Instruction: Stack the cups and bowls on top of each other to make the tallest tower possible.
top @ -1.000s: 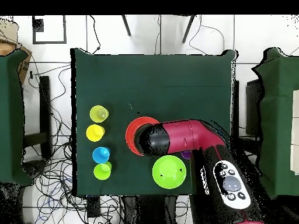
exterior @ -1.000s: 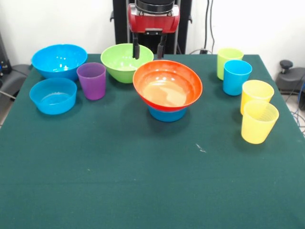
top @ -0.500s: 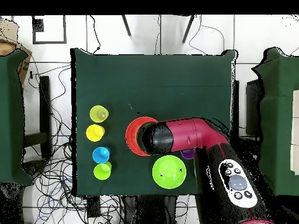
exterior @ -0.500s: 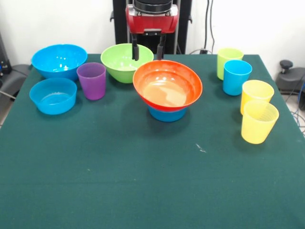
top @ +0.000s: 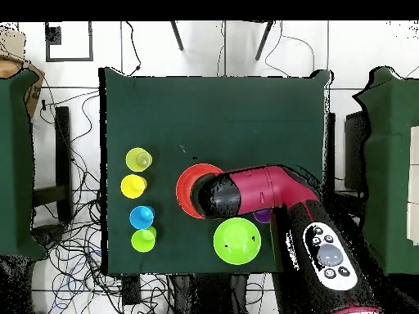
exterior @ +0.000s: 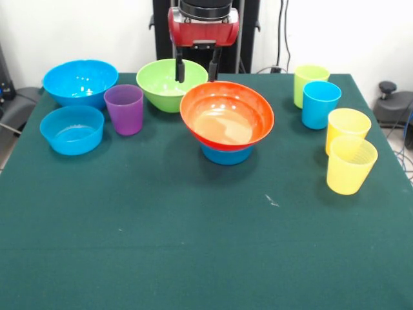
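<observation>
Fingers of the gripper stand parted and hold nothing; the two dark tips hang above the orange bowl, clear of its rim. Front view: the wide orange bowl sits tilted on a small blue bowl near the table's middle, just in front of the lime green bowl. The purple cup stands upright on the table between the lime green bowl and the large blue bowl, apart from the orange bowl. A second small blue bowl rests in front of the large blue one, close beside the purple cup. On the opposite side stand four upright cups in a row: the lime green cup farthest back, the blue cup overlapping it, then two yellow cups close together. Overhead view: the red arm lies across the orange bowl, covering part of it
</observation>
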Controlling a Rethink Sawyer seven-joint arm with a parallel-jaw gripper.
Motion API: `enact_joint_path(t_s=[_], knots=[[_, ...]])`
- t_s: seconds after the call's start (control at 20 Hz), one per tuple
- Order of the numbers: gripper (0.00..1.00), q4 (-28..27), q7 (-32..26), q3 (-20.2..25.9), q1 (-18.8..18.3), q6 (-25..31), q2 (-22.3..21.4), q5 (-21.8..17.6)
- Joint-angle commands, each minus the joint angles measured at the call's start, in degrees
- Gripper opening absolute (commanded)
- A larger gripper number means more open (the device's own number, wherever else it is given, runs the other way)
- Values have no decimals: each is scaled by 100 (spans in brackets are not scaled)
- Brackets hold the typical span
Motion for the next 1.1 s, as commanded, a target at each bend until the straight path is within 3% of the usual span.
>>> enact_joint_path(t_s=[0.05, 1.1], knots=[[100, 410, -821, 335, 34, -21, 419, -510], [100, 568, -220, -2, 224, -527, 688, -927]])
